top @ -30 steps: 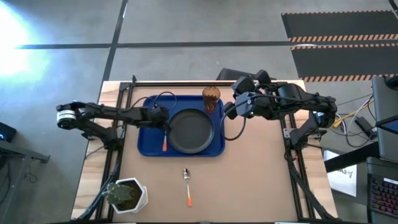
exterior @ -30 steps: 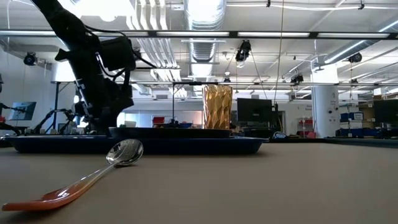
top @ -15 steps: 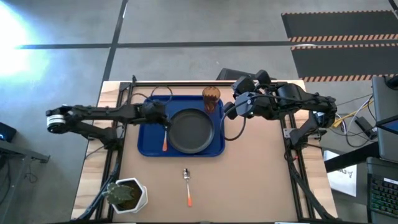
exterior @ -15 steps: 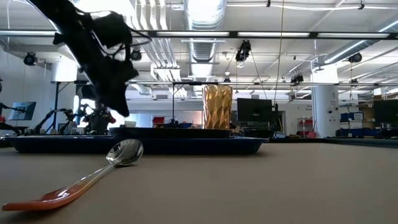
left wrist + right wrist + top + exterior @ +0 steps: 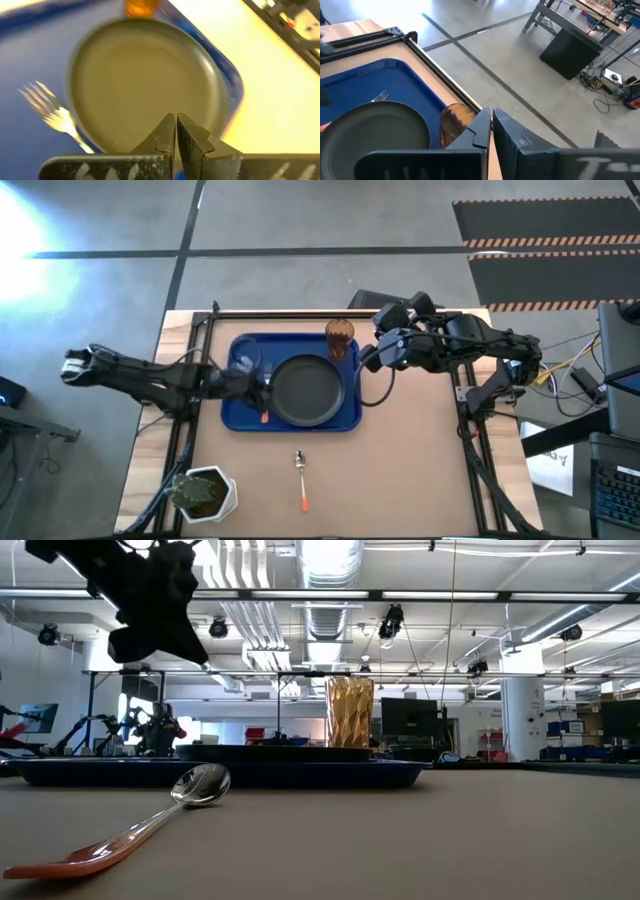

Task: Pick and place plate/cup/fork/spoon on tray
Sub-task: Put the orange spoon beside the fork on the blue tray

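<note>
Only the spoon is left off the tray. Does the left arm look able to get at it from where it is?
Probably yes: the spoon lies alone on bare table, nothing covering it. The left hand, shut, hangs over the tray.

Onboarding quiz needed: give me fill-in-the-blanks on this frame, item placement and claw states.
1. The plate, cup and fork all sit on the blue ____.
2. The only utensil lying on the bare table is the ____.
3. The left claw has its fingers ____.
4. The right claw, empty, hangs beside the ____.

Missing: tray; spoon; shut; cup
</note>
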You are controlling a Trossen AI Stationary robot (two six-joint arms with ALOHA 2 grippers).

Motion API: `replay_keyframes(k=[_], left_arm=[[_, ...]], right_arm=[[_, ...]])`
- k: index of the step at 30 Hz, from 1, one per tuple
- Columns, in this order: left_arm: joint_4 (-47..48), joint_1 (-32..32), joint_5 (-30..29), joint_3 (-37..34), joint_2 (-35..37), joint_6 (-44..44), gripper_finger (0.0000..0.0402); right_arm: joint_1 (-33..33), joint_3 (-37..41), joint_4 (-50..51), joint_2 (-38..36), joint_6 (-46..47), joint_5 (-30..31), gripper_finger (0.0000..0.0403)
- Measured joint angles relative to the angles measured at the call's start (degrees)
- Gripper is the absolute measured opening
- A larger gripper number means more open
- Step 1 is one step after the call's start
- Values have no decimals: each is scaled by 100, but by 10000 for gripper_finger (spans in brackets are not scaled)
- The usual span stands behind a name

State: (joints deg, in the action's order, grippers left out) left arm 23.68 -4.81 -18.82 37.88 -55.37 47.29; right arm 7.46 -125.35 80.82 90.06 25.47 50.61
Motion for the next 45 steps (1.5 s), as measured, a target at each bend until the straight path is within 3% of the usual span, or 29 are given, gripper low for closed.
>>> replay_keyframes(k=[9, 16, 19, 25, 34, 45], left_arm=[[4, -1204, -259, 380, -1154, 1241, 0], [27, -1800, -250, 1242, -2164, 1390, 0], [493, -1977, -250, 1650, -2445, 1421, 0], [1475, -2352, -168, 2285, -2707, 1825, 0], [1437, -3005, -97, 2523, -3007, 2339, 0], [830, -3046, -103, 2620, -3321, 2515, 0]], right_arm=[[0, 0, -2, 0, -78, 0, 9], [0, 0, -4, 0, -214, 0, 9], [0, 1, -7, 0, -214, 0, 9], [0, 11, -13, 0, -198, -1, 9], [0, 156, -36, 0, 199, -331, 9], [0, 359, -76, 0, 277, -472, 9]])
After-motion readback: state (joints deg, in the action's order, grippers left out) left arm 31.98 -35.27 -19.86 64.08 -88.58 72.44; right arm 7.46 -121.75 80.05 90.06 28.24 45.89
